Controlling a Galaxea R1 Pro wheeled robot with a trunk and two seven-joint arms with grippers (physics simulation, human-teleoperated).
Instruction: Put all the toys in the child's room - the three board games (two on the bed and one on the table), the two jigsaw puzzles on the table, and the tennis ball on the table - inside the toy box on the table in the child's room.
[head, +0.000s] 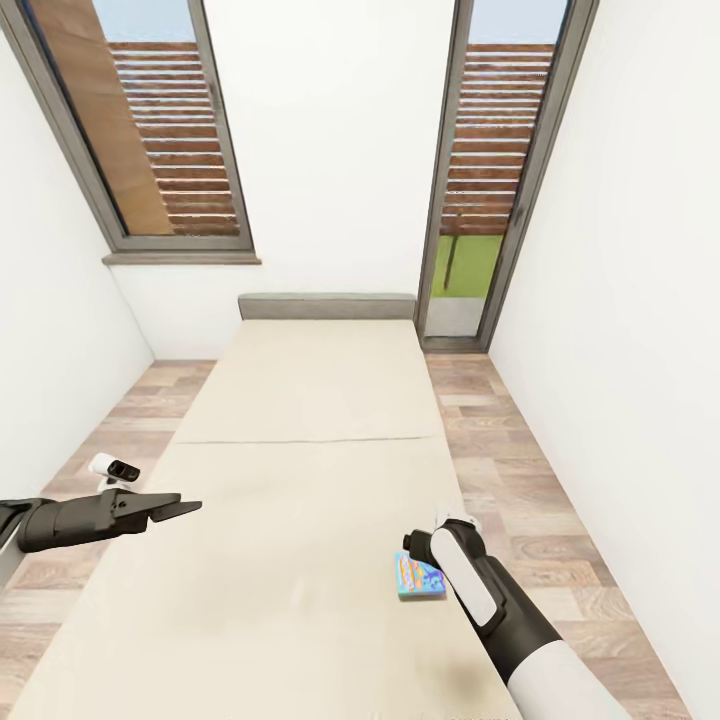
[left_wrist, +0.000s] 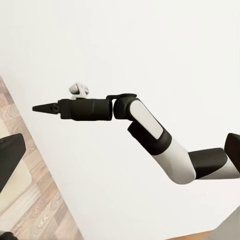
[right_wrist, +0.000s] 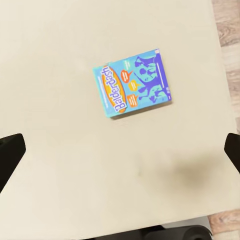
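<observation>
Right wrist view: fingers spread wide, empty, above the flat blue board game on the bed. It looks light, stiff and thin; pinch across its short edges, three and nine o'clock. Left gripper looks open, empty.

your left gripper reaches level toward the middle, fingers spread wide (tips apart). your right arm bends downward, its fingers spread wide.

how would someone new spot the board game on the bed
Find the long beige bed with the grey headboard. Near its foot, by the right edge under the right gripper, lies the board game: a flat blue-and-orange box reading "Balderdash", alone on the plain mattress.
</observation>
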